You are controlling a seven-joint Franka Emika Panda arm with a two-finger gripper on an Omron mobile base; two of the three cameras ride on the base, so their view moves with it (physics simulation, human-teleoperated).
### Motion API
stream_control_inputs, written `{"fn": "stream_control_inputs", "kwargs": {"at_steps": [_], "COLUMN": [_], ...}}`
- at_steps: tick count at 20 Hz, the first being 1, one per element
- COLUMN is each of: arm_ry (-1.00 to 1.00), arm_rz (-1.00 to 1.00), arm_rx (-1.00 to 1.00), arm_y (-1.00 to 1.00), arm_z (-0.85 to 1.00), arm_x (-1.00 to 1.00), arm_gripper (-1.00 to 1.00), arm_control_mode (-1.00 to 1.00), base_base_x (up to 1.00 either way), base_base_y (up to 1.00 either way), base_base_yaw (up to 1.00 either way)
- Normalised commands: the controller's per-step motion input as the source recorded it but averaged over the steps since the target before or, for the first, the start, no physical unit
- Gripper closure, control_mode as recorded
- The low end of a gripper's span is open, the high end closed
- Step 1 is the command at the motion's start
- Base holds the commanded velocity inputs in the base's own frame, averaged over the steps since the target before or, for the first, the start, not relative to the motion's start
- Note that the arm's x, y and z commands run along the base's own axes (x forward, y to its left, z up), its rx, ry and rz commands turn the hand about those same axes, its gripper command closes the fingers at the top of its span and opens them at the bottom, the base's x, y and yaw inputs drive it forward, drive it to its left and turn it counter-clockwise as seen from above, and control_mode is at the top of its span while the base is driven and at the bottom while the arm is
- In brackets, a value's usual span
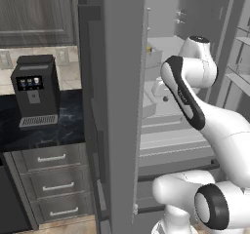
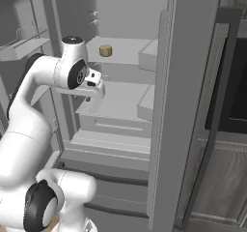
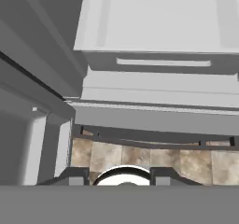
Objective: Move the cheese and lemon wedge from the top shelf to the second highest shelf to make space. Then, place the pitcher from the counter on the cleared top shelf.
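**Position.** The cheese (image 2: 105,50) sits upright on the top shelf (image 2: 128,52) of the open fridge, towards the front and not yet moved. The gripper (image 3: 119,177) hangs below the cheese and nearer the front. It points downward, and its camera looks over a drawer front (image 3: 161,62) to the tiled floor (image 3: 154,160). The second highest shelf (image 2: 118,100) lies directly below the cheese, about level with the hand.

**Jaws.** Partly spread, with nothing between the tips. No load is carried.

**Step in hand.** Judged to be the approach to the cheese. The hand has yet to rise and turn towards it.

**Hazards.**
- The wrist must climb from below the cheese past the front lip of the top shelf. A tight arc could knock the lip or bring the fingers up under the slab.
- The cheese is small, squat and round. A grip set off centre could push it back or topple it so that it rolls.
- At their present spread the jaws look narrow for the cheese. If not widened, the tips could land on its top.
- The elbow stands close to the fridge door (image 1: 122,106), so a wide swing could strike it.
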Motion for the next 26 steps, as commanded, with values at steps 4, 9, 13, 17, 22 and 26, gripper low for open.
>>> {"fn": "stream_control_inputs", "kwargs": {"at_steps": [4, 9, 13, 17, 22, 26], "arm_ry": [-0.13, -0.35, -0.33, -0.19, -0.15, -0.02], "arm_rz": [0.0, 0.0, 0.0, 0.0, -0.02, -0.01], "arm_rx": [0.0, 0.0, 0.0, 0.0, 0.0, 0.0], "arm_y": [0.0, 0.0, 0.0, 0.0, 0.0, 0.0], "arm_z": [0.02, 0.36, 0.56, 0.65, 0.73, 0.51], "arm_x": [-0.08, -0.11, -0.04, 0.0, 0.0, 0.04], "arm_gripper": [-1.0, -1.0, -1.0, -1.0, -1.0, -1.0], "arm_control_mode": [-1.0, -1.0, -1.0, -1.0, -1.0, -1.0], "base_base_x": [0.0, 0.0, 0.0, 0.0, 0.0, 0.0], "base_base_y": [0.0, 0.0, 0.0, 0.0, 0.0, 0.0], "base_base_yaw": [0.0, 0.0, 0.0, 0.0, 0.0, 0.0]}}
